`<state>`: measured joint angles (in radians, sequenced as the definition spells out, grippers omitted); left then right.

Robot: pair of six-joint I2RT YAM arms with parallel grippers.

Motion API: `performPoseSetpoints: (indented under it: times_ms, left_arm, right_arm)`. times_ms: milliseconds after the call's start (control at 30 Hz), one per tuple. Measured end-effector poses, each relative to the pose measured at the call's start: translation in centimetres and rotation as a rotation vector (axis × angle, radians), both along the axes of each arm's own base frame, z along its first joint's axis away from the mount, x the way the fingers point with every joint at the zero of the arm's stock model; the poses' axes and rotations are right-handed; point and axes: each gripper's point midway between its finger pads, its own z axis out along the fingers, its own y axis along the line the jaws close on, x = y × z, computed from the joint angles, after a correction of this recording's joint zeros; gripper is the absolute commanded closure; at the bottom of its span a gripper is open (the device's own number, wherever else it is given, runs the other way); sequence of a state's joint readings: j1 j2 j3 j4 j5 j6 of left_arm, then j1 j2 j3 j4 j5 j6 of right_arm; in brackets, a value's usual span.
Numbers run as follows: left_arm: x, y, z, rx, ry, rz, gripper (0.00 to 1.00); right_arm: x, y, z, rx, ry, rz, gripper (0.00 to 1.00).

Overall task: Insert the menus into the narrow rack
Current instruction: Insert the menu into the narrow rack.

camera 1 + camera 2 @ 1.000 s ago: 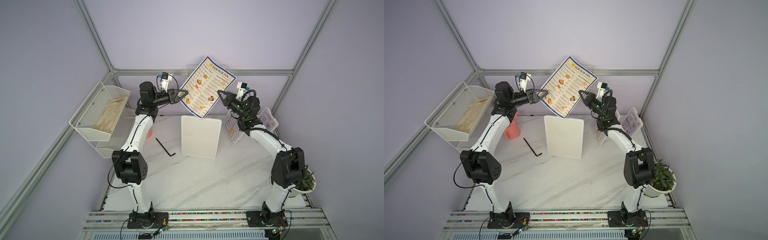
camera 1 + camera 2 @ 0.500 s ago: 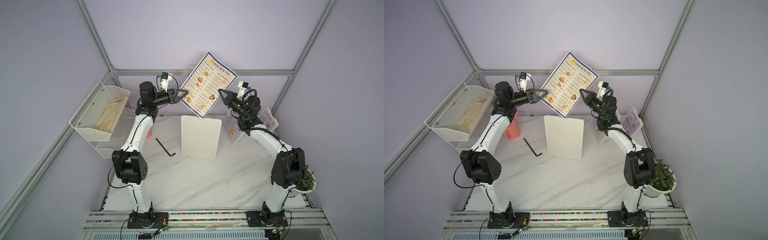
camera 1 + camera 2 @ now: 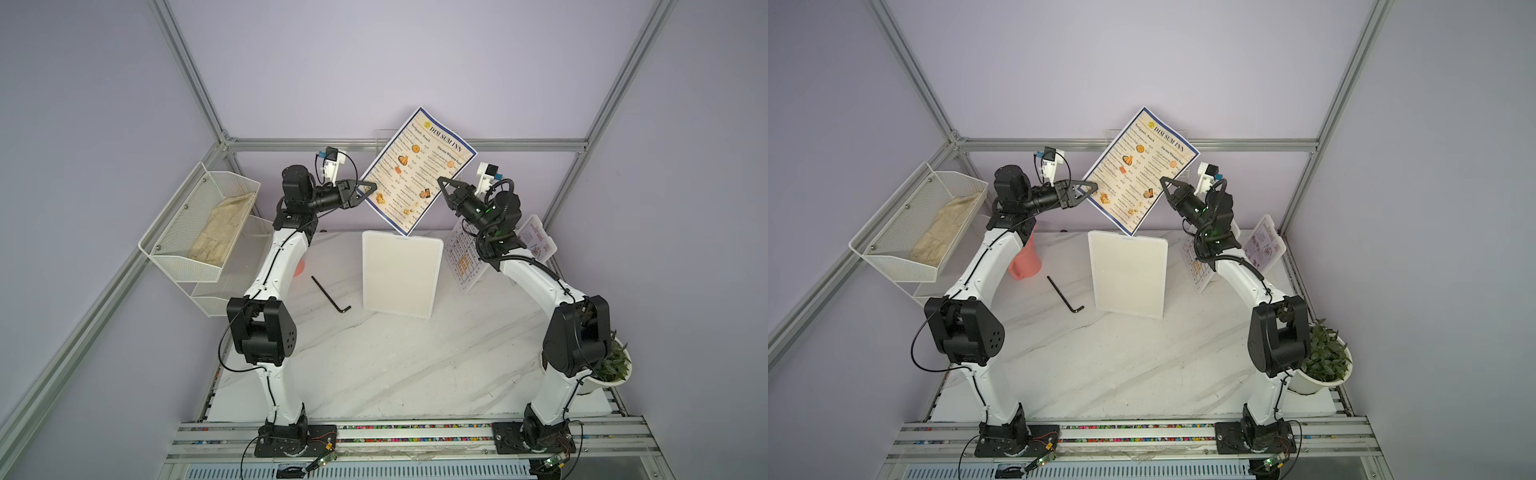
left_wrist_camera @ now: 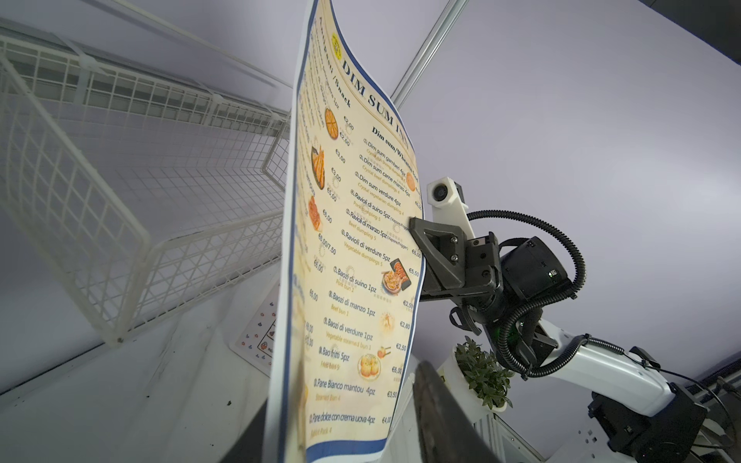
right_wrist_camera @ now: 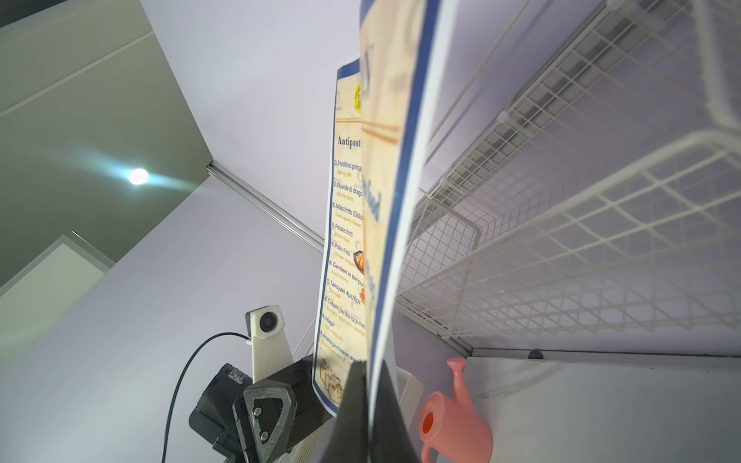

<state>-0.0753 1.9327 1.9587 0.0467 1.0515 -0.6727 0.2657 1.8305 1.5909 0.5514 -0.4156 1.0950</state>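
Obs.: the large dark-blue-bordered "DIM SUM INN" menu sheet (image 3: 415,170) is held in the air at upper centre of both top views (image 3: 1140,166). It is rotated so that its title edge faces the upper right of the frame. Its lowest corner overlaps, in the picture, the top edge of the white rectangular board (image 3: 401,274) standing on the white marble bench (image 3: 374,365).

The face is cream, with two columns of priced dishes and small food photos. In the left wrist view (image 4: 353,240) we see the sheet bowed along its length.

The right gripper (image 3: 441,181) is closed on the sheet's right edge, and the right wrist view shows that edge pinched between both fingers (image 5: 355,409). The left gripper (image 3: 371,188) sits at the sheet's left edge with its jaws apart, one on either side. We cannot tell whether either finger touches the paper.

The large white table sheet edged with coloured dots (image 3: 463,266) leans at right of centre, partly behind the right arm. The small card (image 3: 536,239) stands just right of it, its print too small to read.

The white wire-mesh rack (image 3: 199,224) hangs at the left of the frame, well apart from the held sheet.
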Motion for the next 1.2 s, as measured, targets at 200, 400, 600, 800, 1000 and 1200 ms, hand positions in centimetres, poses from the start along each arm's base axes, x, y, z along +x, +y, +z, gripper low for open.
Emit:
performPoseSetpoints:
  times_ms: [200, 400, 600, 800, 1000, 1200]
  left_arm:
    - [-0.1, -0.1, 0.1, 0.0, -0.005, -0.003, 0.55]
    - [-0.2, -0.5, 0.2, -0.001, -0.014, -0.01, 0.55]
    - [-0.2, -0.7, -0.1, -0.001, -0.008, -0.015, 0.55]
    - [-0.2, -0.9, -0.6, 0.0, 0.004, -0.018, 0.54]
    - [-0.5, -0.9, -0.7, -0.002, 0.0, -0.018, 0.53]
    - [-0.6, -0.9, -1.6, -0.004, 0.024, -0.019, 0.48]
  right_arm:
    - [0.2, 0.0, -0.9, -0.011, 0.019, -0.005, 1.0]
    - [0.3, 0.0, -1.9, -0.033, 0.039, -0.009, 1.0]
    - [-0.5, -0.1, -1.3, -0.047, 0.02, -0.011, 1.0]
    - [-1.3, -0.1, -0.7, -0.057, -0.009, 0.0, 1.0]
    - [-1.7, 0.3, -0.6, -0.07, -0.034, 0.027, 1.0]
    - [-2.2, 0.6, -0.2, -0.077, -0.068, 0.052, 1.0]
